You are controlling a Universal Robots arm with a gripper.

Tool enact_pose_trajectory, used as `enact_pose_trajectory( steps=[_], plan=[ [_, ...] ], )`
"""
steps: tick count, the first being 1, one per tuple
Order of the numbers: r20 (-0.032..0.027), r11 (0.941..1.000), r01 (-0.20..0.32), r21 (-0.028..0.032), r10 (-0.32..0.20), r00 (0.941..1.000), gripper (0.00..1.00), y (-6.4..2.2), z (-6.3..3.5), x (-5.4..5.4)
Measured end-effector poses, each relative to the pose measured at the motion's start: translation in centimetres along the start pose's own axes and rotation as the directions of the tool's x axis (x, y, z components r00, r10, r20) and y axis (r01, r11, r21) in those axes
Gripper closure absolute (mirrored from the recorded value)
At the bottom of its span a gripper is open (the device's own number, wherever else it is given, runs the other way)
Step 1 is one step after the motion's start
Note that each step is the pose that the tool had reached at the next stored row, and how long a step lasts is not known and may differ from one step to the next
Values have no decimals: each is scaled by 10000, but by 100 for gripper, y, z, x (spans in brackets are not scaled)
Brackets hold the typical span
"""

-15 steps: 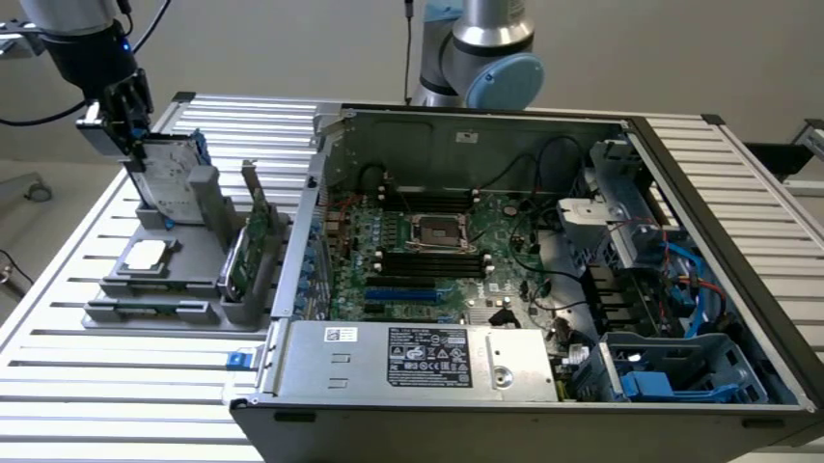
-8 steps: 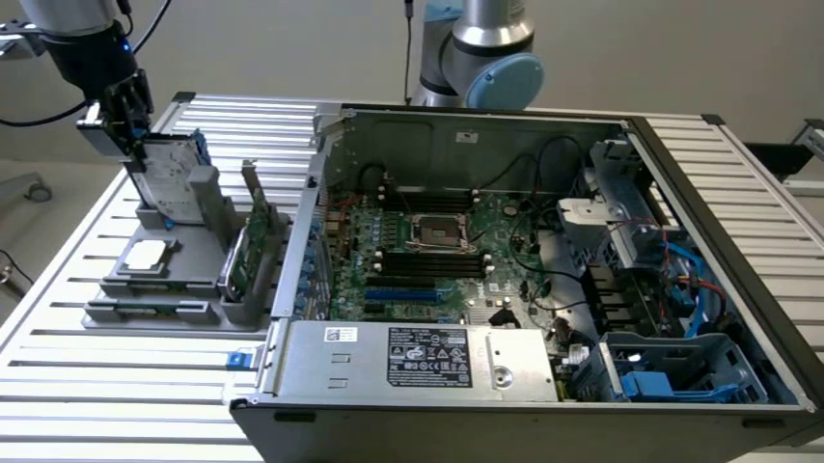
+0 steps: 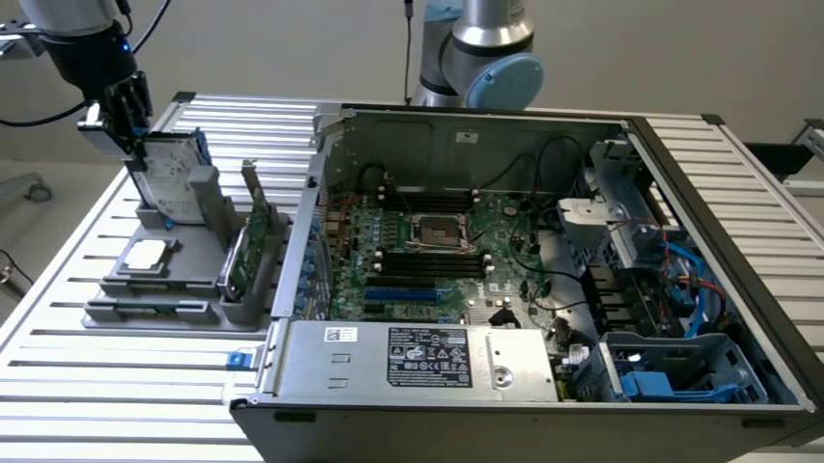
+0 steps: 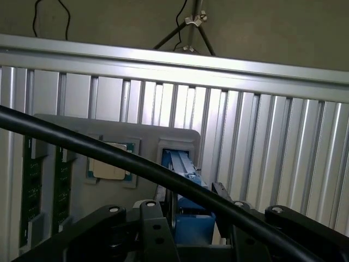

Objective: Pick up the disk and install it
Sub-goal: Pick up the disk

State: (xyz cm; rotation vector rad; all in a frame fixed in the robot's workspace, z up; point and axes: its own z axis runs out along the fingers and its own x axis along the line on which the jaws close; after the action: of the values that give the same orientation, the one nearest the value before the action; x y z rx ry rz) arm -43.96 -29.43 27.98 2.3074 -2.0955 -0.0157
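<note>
Slatted aluminium table (image 3: 721,193) carries a grey parts holder (image 3: 193,323) at the exterior view's left and an open computer case (image 3: 386,424) beside it. In the holder's rear slot the disk (image 3: 174,178) stands upright in its blue carrier, a square processor chip (image 3: 146,256) lies flat in a recess, and a green circuit card (image 3: 258,217) stands on edge. The gripper (image 3: 129,145) hangs at the disk's top end, jaws closed on it, one on each side. Inside the case are the motherboard (image 3: 412,251), a power supply (image 3: 412,357) and a blue drive cage (image 3: 682,371).
</note>
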Motion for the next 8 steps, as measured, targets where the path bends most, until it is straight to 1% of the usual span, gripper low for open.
enact_pose_trajectory(
  steps=[2,3,4,8],
  plan=[
    [0,10000,0,1,0,10000,55,1,0,0],
    [-1,10000,-1,1,1,10000,58,1,1,0],
    [2,10000,-1,2,1,10000,64,1,1,0],
    [0,10000,-5,1,5,10000,65,1,0,0]
  ],
)
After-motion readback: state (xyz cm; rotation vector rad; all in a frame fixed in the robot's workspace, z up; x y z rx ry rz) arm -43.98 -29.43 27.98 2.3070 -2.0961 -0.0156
